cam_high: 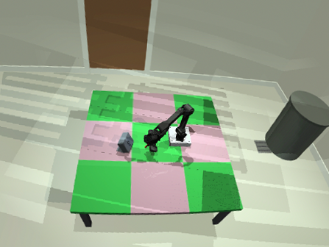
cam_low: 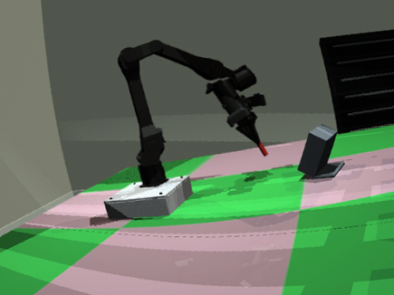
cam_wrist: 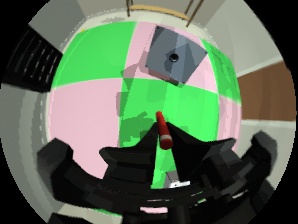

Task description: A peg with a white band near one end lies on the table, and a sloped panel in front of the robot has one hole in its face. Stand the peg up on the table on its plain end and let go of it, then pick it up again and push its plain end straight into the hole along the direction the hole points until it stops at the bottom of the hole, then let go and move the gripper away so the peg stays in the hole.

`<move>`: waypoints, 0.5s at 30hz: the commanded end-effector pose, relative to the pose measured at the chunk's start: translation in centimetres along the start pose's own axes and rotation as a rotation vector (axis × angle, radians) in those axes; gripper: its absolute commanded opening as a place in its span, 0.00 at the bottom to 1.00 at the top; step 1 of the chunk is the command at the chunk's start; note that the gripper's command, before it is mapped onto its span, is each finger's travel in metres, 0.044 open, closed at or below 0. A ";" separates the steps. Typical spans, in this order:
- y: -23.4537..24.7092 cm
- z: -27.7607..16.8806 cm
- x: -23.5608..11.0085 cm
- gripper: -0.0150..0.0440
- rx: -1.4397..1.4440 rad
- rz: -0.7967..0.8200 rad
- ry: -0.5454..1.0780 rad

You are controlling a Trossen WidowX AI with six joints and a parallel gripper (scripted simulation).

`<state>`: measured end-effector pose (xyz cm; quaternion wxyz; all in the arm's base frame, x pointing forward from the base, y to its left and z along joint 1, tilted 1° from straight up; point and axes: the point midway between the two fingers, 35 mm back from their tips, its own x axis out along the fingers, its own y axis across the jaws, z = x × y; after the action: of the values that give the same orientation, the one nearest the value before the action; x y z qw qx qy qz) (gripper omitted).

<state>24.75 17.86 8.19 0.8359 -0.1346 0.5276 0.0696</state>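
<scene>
Exterior view: I saw the arm (cam_low: 138, 97) rise from its grey base block (cam_low: 126, 207) on the left of the checkered desk (cam_low: 210, 257), bend over at the top and reach down to the right.
Hand: I had the hand (cam_low: 251, 135) closed narrowly on the red peg (cam_low: 263, 149), its jaws pinching the peg's upper part.
Peg: it hung clear of the desk, tilted, with its free red end lowest and leaning toward the panel; a small shadow lay on the green square under it.
White band: I could make it out in the wrist view; the gripped end showed between the fingers.
Panel: the sloped grey panel (cam_low: 318, 150) stood on its foot to the right of the peg, well apart from it.
Wrist view: I saw the peg (cam_wrist: 164, 131) stick out from the hand toward the panel (cam_wrist: 174, 58), whose dark hole (cam_wrist: 173, 58) sat in the middle of its face, farther off and nearly in line with the peg.
Top view: I saw the hand (cam_high: 151, 144) over the centre green square, the panel (cam_high: 125, 142) just left of it, and a dark bin (cam_high: 299, 126) on the floor at far right.
</scene>
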 end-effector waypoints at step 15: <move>0.0 1.4 0.6 0.25 -0.059 -0.064 -0.153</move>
<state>26.03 18.27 8.22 0.8668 -0.1626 0.4663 0.0691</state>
